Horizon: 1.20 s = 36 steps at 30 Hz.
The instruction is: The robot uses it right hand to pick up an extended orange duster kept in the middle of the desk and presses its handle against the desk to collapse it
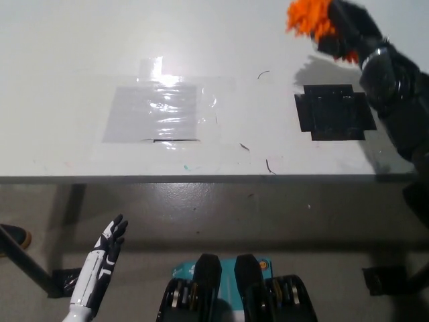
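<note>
— Head view first: where is the duster [310, 18]?

— Up at one o'clock, its orange head poking left out of my right hand [348, 30], which is closed around it above the desk [67, 80]

— And its long axis?

— Handle hidden, but it lies across my hand; whether level or tilted I can't tell; I judge it must point down at the desk, perhaps toward the black patch [334, 111] at three o'clock, before pressing

— Arm pose?

— Black forearm slants up from the right edge. My left hand [106, 253] rests at seven o'clock below the desk, open

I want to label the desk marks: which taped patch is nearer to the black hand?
The black square patch, just under the right hand holding the orange duster; the clear shiny patch lies farther left.
</note>
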### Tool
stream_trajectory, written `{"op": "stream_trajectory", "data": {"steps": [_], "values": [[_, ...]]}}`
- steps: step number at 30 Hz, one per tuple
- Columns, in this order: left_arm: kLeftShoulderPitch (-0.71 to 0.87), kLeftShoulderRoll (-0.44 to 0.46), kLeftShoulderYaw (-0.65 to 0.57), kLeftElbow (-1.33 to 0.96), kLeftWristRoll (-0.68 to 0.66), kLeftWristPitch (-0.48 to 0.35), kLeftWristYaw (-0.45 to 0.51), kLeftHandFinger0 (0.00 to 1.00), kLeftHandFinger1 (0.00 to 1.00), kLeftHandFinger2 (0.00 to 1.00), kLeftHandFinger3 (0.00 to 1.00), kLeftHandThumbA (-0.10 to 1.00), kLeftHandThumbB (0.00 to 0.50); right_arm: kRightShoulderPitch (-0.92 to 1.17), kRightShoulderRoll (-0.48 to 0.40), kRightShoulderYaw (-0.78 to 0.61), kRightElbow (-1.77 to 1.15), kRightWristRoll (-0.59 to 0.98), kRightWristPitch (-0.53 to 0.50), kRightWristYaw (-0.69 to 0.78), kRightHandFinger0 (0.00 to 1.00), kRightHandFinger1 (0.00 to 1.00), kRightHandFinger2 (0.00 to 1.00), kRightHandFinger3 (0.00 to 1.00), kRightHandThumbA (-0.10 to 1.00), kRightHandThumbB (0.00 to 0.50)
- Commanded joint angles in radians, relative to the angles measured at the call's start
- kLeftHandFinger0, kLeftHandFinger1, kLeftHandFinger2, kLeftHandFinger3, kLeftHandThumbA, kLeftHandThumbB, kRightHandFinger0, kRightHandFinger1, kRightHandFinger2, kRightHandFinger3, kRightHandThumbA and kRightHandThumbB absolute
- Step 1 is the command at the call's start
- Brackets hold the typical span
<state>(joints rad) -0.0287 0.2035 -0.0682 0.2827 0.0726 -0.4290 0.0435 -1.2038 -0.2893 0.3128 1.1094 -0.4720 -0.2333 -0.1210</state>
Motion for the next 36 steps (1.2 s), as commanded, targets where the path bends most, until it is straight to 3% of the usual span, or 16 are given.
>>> {"op": "stream_trajectory", "data": {"steps": [1, 2, 4, 7, 11, 13, 14, 17, 19, 21, 24, 26, 29, 30, 36], "values": [[-0.007, 0.004, 0.006, -0.017, -0.010, -0.041, 0.012, 1.00, 1.00, 1.00, 1.00, 1.00, 0.500, -0.119, -0.011, -0.125, -0.223, 0.093, -0.015, -0.078, 0.00, 0.37, 0.76, 0.82, -0.10, 0.131], [-0.005, 0.004, 0.006, -0.019, -0.010, -0.041, 0.012, 1.00, 1.00, 1.00, 1.00, 1.00, 0.500, -0.121, 0.000, -0.146, -0.267, 0.093, 0.032, -0.083, 0.00, 0.32, 0.73, 0.72, -0.10, 0.136], [-0.004, 0.003, 0.006, -0.019, -0.010, -0.041, 0.012, 1.00, 1.00, 1.00, 1.00, 1.00, 0.500, -0.116, 0.007, -0.166, -0.298, 0.086, 0.059, -0.077, 0.00, 0.30, 0.72, 0.66, -0.10, 0.140], [-0.001, 0.002, 0.007, -0.018, -0.017, -0.041, 0.005, 1.00, 1.00, 1.00, 1.00, 1.00, 0.500, -0.105, 0.059, -0.260, -0.384, 0.150, 0.098, -0.096, 0.00, 0.36, 0.76, 0.84, -0.10, 0.129], [-0.001, 0.000, 0.008, -0.016, -0.023, -0.041, 0.000, 1.00, 1.00, 1.00, 1.00, 1.00, 0.500, -0.095, 0.078, -0.301, -0.412, 0.141, 0.114, -0.087, 0.00, 0.37, 0.76, 0.86, -0.10, 0.114], [0.000, 0.004, 0.004, -0.017, -0.013, -0.041, 0.006, 1.00, 1.00, 1.00, 1.00, 1.00, 0.500, -0.096, 0.110, -0.339, -0.395, 0.170, 0.063, -0.143, 0.00, 0.35, 0.75, 0.77, -0.10, 0.106], [0.000, 0.002, 0.004, -0.015, -0.017, -0.041, 0.004, 1.00, 1.00, 1.00, 1.00, 1.00, 0.500, -0.094, 0.118, -0.355, -0.386, 0.186, 0.050, -0.150, 0.00, 0.29, 0.69, 0.71, -0.10, 0.098], [0.002, 0.002, 0.004, -0.014, -0.018, -0.041, 0.004, 1.00, 1.00, 1.00, 1.00, 1.00, 0.500, -0.091, 0.125, -0.372, -0.383, 0.193, 0.045, -0.150, 0.00, 0.28, 0.67, 0.69, -0.10, 0.099], [0.003, 0.007, 0.003, -0.013, -0.007, -0.041, 0.012, 1.00, 1.00, 1.00, 1.00, 1.00, 0.500, -0.079, 0.142, -0.401, -0.345, 0.220, -0.016, -0.184, 0.00, 0.19, 0.59, 0.61, -0.10, 0.097], [0.003, 0.007, 0.003, -0.013, -0.008, -0.041, 0.012, 1.00, 1.00, 1.00, 1.00, 1.00, 0.500, -0.079, 0.144, -0.405, -0.338, 0.219, -0.023, -0.191, 0.00, 0.16, 0.57, 0.60, -0.10, 0.101], [0.002, 0.000, 0.006, -0.014, -0.019, -0.041, 0.003, 1.00, 1.00, 1.00, 1.00, 1.00, 0.500, -0.059, 0.149, -0.429, -0.314, 0.242, -0.056, -0.218, 0.00, 0.06, 0.42, 0.48, -0.10, 0.085], [0.004, 0.000, 0.004, -0.012, -0.017, -0.041, 0.006, 1.00, 1.00, 1.00, 1.00, 1.00, 0.500, -0.049, 0.150, -0.435, -0.302, 0.252, -0.076, -0.221, 0.00, 0.03, 0.37, 0.41, -0.10, 0.090], [0.004, 0.000, 0.004, -0.012, -0.017, -0.041, 0.006, 1.00, 1.00, 1.00, 1.00, 1.00, 0.500, -0.050, 0.149, -0.434, -0.297, 0.254, -0.083, -0.224, 0.00, 0.03, 0.37, 0.40, -0.10, 0.090], [0.007, 0.000, 0.003, -0.012, -0.009, -0.041, 0.012, 1.00, 1.00, 1.00, 1.00, 1.00, 0.500, -0.041, 0.150, -0.442, -0.248, 0.268, -0.134, -0.232, 0.00, 0.02, 0.35, 0.37, -0.10, 0.122], [0.021, -0.002, 0.001, -0.017, -0.014, -0.041, 0.006, 1.00, 1.00, 1.00, 1.00, 1.00, 0.500, -0.029, 0.156, -0.459, -0.155, 0.303, -0.193, -0.264, 0.00, 0.00, 0.33, 0.35, -0.10, 0.096]]}}
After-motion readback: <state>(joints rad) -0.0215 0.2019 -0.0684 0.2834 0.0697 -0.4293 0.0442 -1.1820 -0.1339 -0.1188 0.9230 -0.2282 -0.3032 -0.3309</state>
